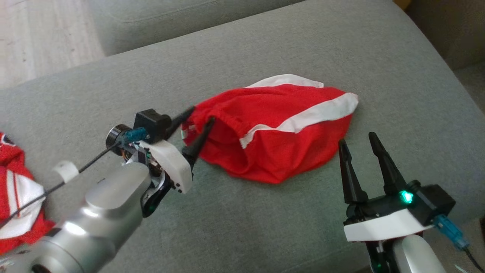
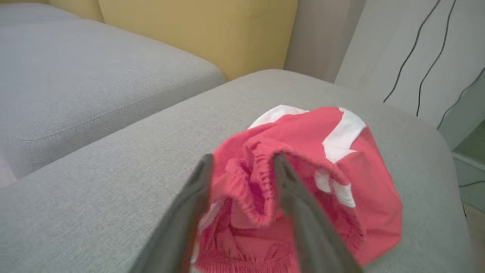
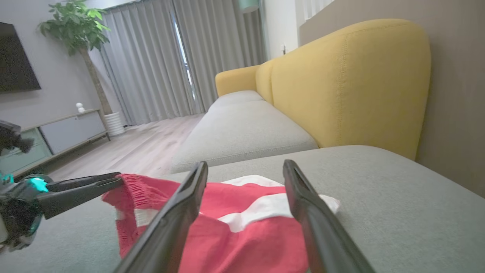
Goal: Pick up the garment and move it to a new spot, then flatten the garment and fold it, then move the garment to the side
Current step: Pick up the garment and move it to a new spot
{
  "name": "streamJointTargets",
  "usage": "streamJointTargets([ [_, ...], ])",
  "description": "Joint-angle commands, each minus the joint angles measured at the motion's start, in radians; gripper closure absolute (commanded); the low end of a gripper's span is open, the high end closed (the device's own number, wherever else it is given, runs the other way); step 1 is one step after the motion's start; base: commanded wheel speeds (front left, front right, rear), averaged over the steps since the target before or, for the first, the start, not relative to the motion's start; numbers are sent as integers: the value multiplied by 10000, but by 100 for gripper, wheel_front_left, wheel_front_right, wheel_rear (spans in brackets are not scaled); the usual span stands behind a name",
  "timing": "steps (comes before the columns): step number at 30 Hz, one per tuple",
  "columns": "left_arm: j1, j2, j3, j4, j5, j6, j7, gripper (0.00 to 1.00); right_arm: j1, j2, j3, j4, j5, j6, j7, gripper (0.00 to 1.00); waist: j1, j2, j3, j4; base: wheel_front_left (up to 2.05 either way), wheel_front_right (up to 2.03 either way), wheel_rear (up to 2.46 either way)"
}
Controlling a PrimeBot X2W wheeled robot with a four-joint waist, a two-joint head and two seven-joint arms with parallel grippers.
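Observation:
A red garment (image 1: 280, 140) with white stripes lies bunched on the grey sofa cushion (image 1: 265, 227). Its gathered elastic waistband points toward my left gripper (image 1: 201, 115). That gripper's fingers stand apart, open, with the waistband edge between them, as the left wrist view shows around the garment (image 2: 341, 189) and gripper (image 2: 242, 157). My right gripper (image 1: 357, 138) is open just right of the garment's lower right edge, apart from the cloth. In the right wrist view its fingers (image 3: 245, 163) frame the garment (image 3: 235, 235), and the left gripper (image 3: 117, 180) touches the garment's raised left edge.
Another red and white garment (image 1: 15, 189) lies at the cushion's left edge. A second grey seat cushion (image 2: 75, 76) adjoins beyond a seam, with the yellow backrest (image 3: 341, 76) behind. Wooden floor (image 1: 38, 34) lies past the far left corner.

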Motion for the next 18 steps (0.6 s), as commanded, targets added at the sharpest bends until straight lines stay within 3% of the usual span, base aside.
streamJointTargets([
  [1, -421, 22, 588, 65, -64, 146, -463, 0, -304, 6, 190, -281, 97, 77, -109, 0, -1, 0, -105, 201, 0, 0, 0],
  [8, 234, -346, 1254, 494, 81, 795, -1043, 0, -95, 6, 50, -104, -4, 77, -109, 0, -1, 0, -595, 803, 0, 0, 0],
  [9, 523, -405, 1840, 251, 270, 1243, -1066, 0, 36, 6, 21, -68, -76, 77, -109, 0, -1, 0, -778, 1099, 0, 0, 0],
  [10, 523, -405, 1840, 251, 270, 1243, -1066, 0, 36, 6, 21, -68, -76, 77, -109, 0, -1, 0, -778, 1099, 0, 0, 0],
  [18, 3157, -481, 4340, -2184, 2353, 2761, -1074, 0, 491, 6, -219, 100, -78, 77, -109, 0, -1, 0, -1437, 2535, 0, 0, 0],
])
